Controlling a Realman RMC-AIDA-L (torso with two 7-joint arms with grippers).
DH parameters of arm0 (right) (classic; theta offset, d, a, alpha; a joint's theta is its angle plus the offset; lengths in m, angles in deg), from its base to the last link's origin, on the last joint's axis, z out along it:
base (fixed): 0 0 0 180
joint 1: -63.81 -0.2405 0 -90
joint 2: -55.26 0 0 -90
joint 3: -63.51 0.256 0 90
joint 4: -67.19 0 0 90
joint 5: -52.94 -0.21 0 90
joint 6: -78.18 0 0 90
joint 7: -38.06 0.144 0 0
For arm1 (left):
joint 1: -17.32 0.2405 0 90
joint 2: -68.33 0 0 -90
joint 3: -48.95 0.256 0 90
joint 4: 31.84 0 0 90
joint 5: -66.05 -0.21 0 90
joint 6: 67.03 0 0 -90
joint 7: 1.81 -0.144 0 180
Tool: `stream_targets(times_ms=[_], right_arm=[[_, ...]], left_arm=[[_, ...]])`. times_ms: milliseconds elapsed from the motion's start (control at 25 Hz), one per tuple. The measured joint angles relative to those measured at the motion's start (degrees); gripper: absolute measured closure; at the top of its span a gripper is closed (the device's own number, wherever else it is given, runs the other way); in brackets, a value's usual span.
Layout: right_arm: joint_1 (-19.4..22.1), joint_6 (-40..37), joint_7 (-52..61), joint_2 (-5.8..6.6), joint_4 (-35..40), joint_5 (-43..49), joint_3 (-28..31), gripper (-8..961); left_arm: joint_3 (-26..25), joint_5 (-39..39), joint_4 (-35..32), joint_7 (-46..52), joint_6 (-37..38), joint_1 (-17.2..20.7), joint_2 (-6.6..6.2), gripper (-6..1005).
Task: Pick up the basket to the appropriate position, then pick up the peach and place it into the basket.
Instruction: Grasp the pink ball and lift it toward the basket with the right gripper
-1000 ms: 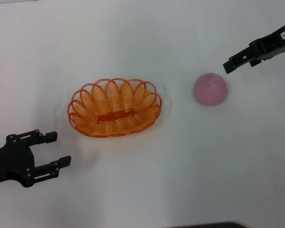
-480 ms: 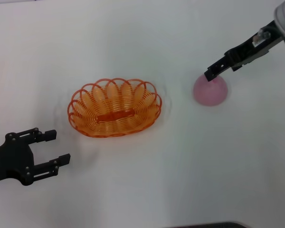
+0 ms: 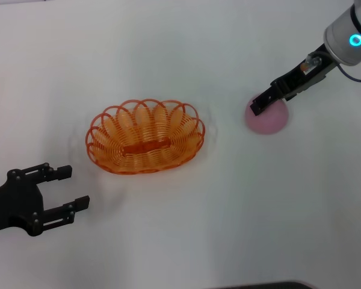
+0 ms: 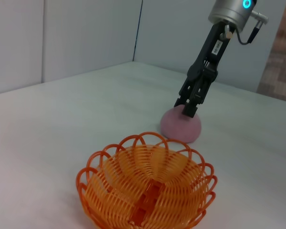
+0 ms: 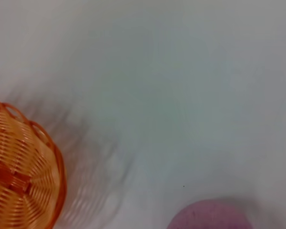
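In the right wrist view the basket (image 5: 19, 176) was cut off by the picture's edge, and only the top of the peach (image 5: 210, 215) showed at the lower edge. In the head view the right tool (image 3: 260, 106) covered part of the peach (image 3: 269, 120), so its finger spacing could not be told. The left tool (image 3: 69, 189) was cut off behind its body at the picture's edge.

Right arm reaches in from the far right, grey wrist with a lit blue ring, black tool (image 3: 259, 106) angled down and toward the left. Its tip sits low; finger spread unreadable. Left tool (image 3: 67, 189) hangs near the front left, well apart from the right one, level, its two black fingers (image 3: 55, 173) spread and pointing right.
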Motion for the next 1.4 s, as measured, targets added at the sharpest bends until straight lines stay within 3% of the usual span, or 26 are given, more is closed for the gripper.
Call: stream_targets(times_ms=[800, 1000, 1400], right_arm=[[-0.67, 2.03, 1.40, -0.08, -2.18, 3.29, -1.65, 46], [-0.71, 2.44, 1.51, -0.16, -2.23, 3.64, -3.17, 214], [-0.82, 2.53, 1.44, -0.21, -1.94, 3.37, -3.20, 443]], left_arm=[[0.02, 0.00, 0.01, -0.01, 0.00, -0.19, -0.07, 296], [0.02, 0.00, 0.01, -0.01, 0.00, -0.26, -0.07, 297], [0.02, 0.00, 0.10, 0.10, 0.00, -0.34, -0.07, 296]])
